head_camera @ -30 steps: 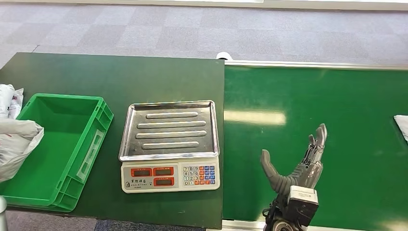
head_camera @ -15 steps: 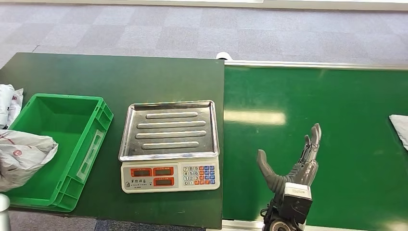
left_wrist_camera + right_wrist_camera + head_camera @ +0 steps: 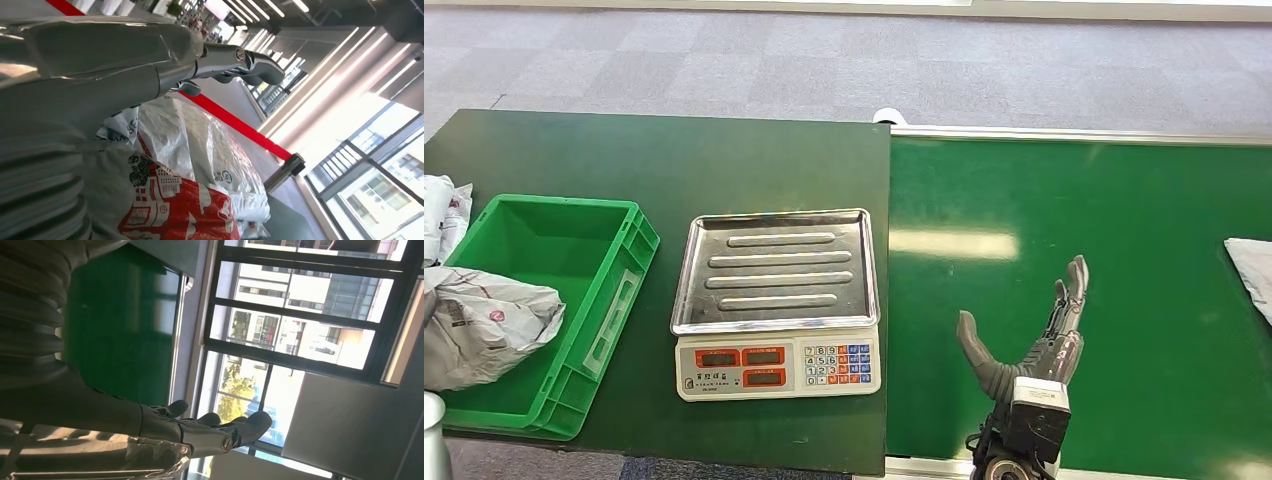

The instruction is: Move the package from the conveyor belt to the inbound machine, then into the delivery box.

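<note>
A crumpled grey-white package (image 3: 486,322) with red print hangs over the left rim of the green delivery box (image 3: 574,330). In the left wrist view my left hand (image 3: 150,70) lies against this package (image 3: 170,210), fingers (image 3: 240,60) stretched over it, holding it. The scale with a steel tray (image 3: 776,268) stands between the box and the belt. A second pale package (image 3: 1252,270) shows at the right edge of the green conveyor belt (image 3: 1074,200). My right hand (image 3: 1036,340) hovers open over the belt's near side, fingers spread, well left of that package.
More white bags (image 3: 444,205) lie on the dark table (image 3: 654,150) left of the box. The scale's keypad and displays (image 3: 779,365) face the near edge. Grey carpet floor (image 3: 824,60) lies beyond the table and belt.
The grey-white package has moved right, further over the green box. The pale package on the belt has come further in from the right edge. My right hand has barely moved.
</note>
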You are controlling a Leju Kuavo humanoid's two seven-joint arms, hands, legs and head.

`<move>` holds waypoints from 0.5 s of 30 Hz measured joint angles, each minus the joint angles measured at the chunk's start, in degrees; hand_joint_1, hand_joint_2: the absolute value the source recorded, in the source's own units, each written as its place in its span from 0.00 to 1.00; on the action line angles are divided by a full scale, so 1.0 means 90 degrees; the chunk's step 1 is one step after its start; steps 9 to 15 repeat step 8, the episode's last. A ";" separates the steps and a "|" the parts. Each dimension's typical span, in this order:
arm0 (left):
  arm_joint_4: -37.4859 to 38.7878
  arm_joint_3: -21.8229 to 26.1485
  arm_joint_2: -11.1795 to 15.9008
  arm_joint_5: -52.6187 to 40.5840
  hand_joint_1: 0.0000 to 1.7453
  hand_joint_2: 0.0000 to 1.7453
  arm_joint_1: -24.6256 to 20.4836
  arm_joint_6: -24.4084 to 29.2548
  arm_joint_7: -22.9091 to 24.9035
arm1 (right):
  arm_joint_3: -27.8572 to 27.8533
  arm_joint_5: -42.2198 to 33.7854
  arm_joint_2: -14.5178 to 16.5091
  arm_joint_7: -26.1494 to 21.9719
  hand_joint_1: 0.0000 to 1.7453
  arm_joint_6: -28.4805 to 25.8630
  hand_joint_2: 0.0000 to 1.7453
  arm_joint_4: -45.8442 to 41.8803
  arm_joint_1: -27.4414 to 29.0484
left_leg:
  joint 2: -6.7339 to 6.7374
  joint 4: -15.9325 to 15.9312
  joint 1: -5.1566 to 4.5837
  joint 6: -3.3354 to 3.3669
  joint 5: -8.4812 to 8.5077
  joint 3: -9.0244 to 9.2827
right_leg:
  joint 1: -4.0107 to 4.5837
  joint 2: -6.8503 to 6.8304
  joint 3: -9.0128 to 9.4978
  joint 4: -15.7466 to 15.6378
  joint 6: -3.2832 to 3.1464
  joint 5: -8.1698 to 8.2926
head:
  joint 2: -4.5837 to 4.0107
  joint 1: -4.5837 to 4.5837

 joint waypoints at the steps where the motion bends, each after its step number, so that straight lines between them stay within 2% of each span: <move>1: 0.0000 -0.0007 0.0004 0.0254 0.00 1.00 -0.0003 -0.0237 -0.0035 | -0.0005 0.0001 0.0000 0.0006 0.00 0.0002 1.00 0.0000 0.0000 | -0.0001 0.0000 0.0000 0.0000 0.0000 0.0000 | 0.0000 0.0000 0.0000 0.0000 0.0000 0.0000 | 0.0000 0.0001; 7: -0.0006 -0.0113 0.0045 0.1735 0.00 1.00 0.0014 -0.2308 0.0034 | -0.0053 -0.0015 -0.0007 0.0058 0.00 0.0131 1.00 0.0000 0.0001 | 0.0000 0.0000 0.0000 0.0000 0.0000 0.0000 | -0.0001 0.0000 0.0003 0.0000 0.0000 0.0000 | 0.0000 0.0001; 8: -0.0006 -0.0131 0.0053 0.1789 0.00 1.00 0.0021 -0.2466 0.0071 | -0.0060 -0.0014 -0.0008 0.0059 0.00 0.0145 1.00 0.0000 0.0001 | 0.0000 0.0000 0.0000 0.0000 0.0000 0.0000 | -0.0001 0.0000 0.0003 0.0000 0.0000 0.0000 | 0.0000 0.0001; 15: -0.0006 -0.0131 0.0053 0.1789 0.00 1.00 0.0021 -0.2466 0.0071 | -0.0060 -0.0014 -0.0008 0.0059 0.00 0.0145 1.00 0.0000 0.0001 | 0.0000 0.0000 0.0000 0.0000 0.0000 0.0000 | -0.0001 0.0000 0.0003 0.0000 0.0000 0.0000 | 0.0000 0.0001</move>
